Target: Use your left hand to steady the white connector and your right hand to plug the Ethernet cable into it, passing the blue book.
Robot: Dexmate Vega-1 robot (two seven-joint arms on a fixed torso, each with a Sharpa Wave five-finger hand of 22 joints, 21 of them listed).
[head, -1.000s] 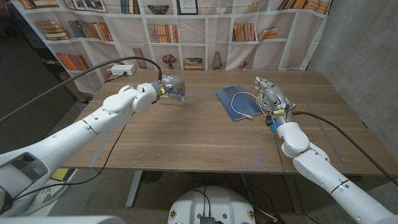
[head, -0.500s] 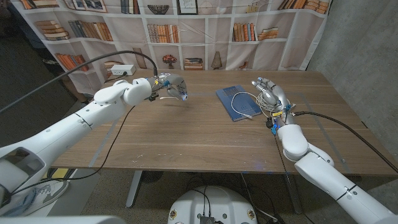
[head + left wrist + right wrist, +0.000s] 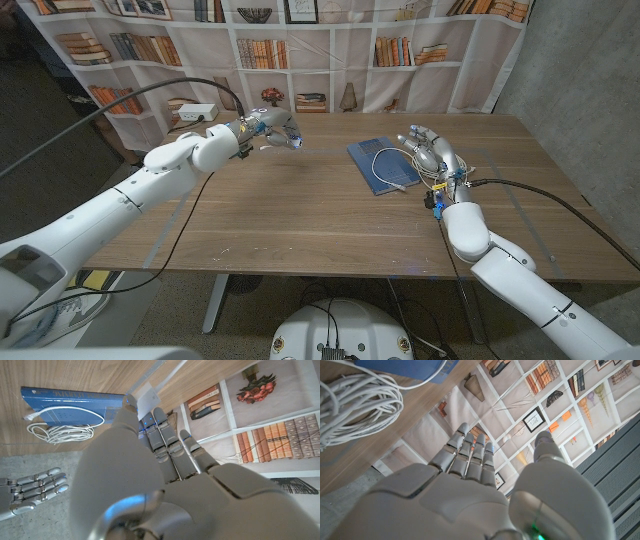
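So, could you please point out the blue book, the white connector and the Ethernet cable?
blue book [image 3: 366,160], head view, bare cover near its left edge.
white connector [image 3: 198,112], head view, middle of the box.
Ethernet cable [image 3: 392,160], head view, its loop on the book.

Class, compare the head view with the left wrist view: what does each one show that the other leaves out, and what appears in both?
Head view alone: the white connector at the table's far left corner, both arms reaching in, and the whole wooden table.

Left wrist view alone: a close look along the back of the left hand, fingers closed on a small white object.

Both: the blue book, the coiled white Ethernet cable by it, the right hand, and the bookshelf backdrop.
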